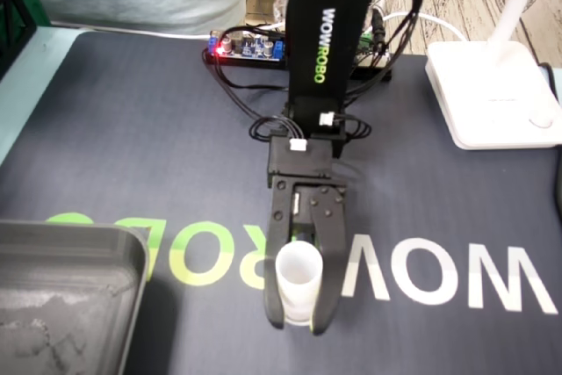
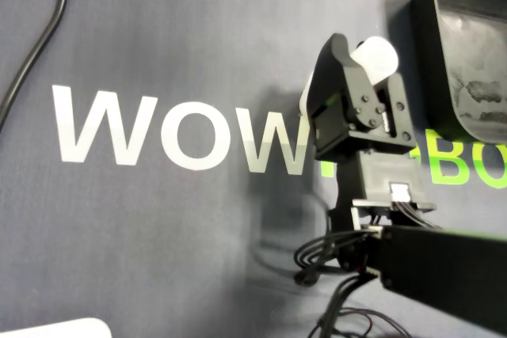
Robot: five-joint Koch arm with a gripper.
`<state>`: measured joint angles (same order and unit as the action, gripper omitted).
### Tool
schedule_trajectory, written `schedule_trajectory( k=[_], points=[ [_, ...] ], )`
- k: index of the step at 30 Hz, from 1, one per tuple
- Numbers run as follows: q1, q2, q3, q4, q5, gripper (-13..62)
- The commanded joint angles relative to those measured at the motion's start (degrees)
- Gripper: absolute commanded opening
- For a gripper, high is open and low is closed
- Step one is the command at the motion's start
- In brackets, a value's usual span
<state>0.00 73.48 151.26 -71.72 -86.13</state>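
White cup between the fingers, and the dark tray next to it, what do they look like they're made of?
The white cup is probably thin plastic, matte and slightly translucent with smooth walls, though paper can't be ruled out. The dark tray is likely moulded plastic with a dull grey finish, judging by its rounded rim and the pale scuffs on its floor.

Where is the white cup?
Fixed view: the white cup sits lower centre, clamped in the claw over the lettered mat, right of the grey tray.
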Motion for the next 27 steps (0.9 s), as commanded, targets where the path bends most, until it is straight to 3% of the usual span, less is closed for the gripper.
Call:
schedule_trajectory(
  k=[1, 14, 27],
  points=[
    [-0.3, 2.9, -1.2, -3.7, 0.4, 5.8],
    [1.3, 11.7, -4.8, 1.5, 4.9, 5.8],
    [8.3, 19.3, -20.2, 17.0, 17.0, 5.8]
  ],
)
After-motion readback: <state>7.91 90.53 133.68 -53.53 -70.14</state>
